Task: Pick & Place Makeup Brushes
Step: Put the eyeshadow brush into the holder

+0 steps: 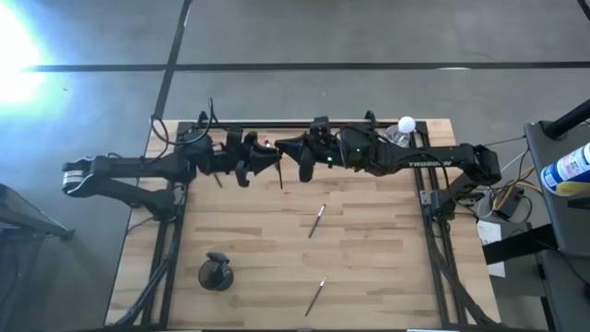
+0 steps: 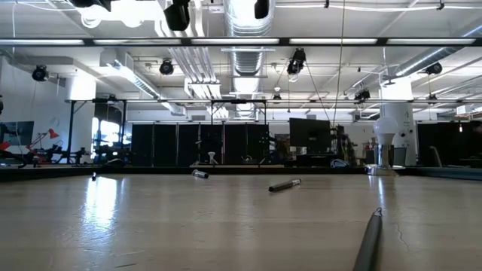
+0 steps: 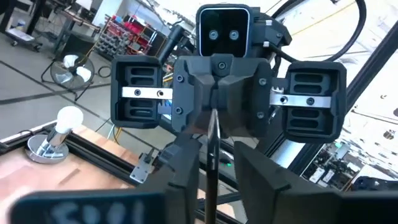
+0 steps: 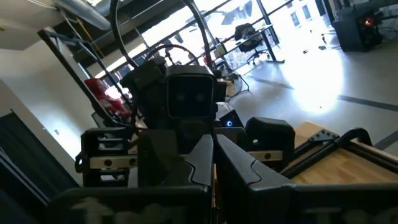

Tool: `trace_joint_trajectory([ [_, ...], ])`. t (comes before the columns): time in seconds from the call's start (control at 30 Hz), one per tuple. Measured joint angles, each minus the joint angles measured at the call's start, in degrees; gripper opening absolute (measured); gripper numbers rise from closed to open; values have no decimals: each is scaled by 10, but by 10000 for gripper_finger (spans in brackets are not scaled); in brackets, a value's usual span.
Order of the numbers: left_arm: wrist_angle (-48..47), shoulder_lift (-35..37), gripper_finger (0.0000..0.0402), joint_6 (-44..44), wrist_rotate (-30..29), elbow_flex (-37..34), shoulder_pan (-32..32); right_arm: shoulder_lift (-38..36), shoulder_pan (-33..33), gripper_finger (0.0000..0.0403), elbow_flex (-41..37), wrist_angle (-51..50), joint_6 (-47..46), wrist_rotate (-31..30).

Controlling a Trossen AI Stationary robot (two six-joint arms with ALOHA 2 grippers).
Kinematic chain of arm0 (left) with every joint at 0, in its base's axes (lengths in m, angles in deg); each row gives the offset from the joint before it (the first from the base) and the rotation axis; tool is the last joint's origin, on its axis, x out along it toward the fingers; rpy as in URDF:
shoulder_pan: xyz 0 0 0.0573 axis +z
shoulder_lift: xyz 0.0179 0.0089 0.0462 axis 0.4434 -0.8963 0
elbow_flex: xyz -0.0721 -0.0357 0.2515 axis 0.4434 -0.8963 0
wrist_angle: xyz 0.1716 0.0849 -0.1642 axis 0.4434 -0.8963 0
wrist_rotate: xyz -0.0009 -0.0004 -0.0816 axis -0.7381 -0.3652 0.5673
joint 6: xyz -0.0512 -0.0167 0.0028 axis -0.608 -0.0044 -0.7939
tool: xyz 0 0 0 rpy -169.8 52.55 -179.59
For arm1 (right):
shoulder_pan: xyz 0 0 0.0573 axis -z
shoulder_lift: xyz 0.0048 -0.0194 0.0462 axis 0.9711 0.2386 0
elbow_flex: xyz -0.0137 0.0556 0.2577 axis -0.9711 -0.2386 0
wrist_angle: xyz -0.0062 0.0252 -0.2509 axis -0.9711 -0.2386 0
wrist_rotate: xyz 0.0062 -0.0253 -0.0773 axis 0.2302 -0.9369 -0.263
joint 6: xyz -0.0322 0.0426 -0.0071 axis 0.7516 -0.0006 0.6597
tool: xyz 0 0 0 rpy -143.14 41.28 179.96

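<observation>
My two grippers meet above the table's far middle. My right gripper [image 1: 288, 148] [image 4: 213, 146] is shut on a thin dark makeup brush [image 1: 280, 175] that is clear of the table. My left gripper [image 1: 265, 160] [image 3: 219, 165] faces it, open, with a finger on each side of the brush's shaft [image 3: 210, 180]. Three more makeup brushes [image 1: 316, 221] [image 1: 316, 295] lie flat on the wooden table. In the low view they show toward the far edge, at mid-table [image 2: 285, 185] and near the front edge [image 2: 369, 241]. My right gripper pinches the brush near one end [image 3: 214, 118] between its two shut fingertips. The fingers lie level, come from the table's right, and cross the shaft. The brush is lifted clear, its free length [image 1: 281, 183] reaching toward the near edge between my left gripper's fingers.
A dark round cup [image 1: 216, 273] stands near the table's front left. A white ball on a clear stand [image 1: 404, 127] [image 3: 65, 118] sits at the far right, close to my right arm. A black frame rail [image 1: 304, 123] runs along the far edge. Bare wood lies between the loose brushes.
</observation>
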Motion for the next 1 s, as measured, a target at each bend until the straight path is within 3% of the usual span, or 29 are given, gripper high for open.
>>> trace_joint_trajectory([
  [0.17, 0, -4, 16, -1, -1, 0, 3, 0, -2, 8, 0, 0, 8, 4],
  [0.37, -20, 2, 13, -1, -1, 0, 4, -4, -2, 15, 0, -23, 18, 4],
  [0.67, -166, 62, 11, 13, -6, -1, -8, -55, 4, 64, 0, -130, 62, -5],
  [0.83, -219, 75, 11, 28, -76, -1, -55, -96, 0, 42, -3, -201, 114, -19],
  [1.0, -248, 68, 11, 40, -166, -2, -146, -136, -2, 11, -25, -213, 152, -10],
])
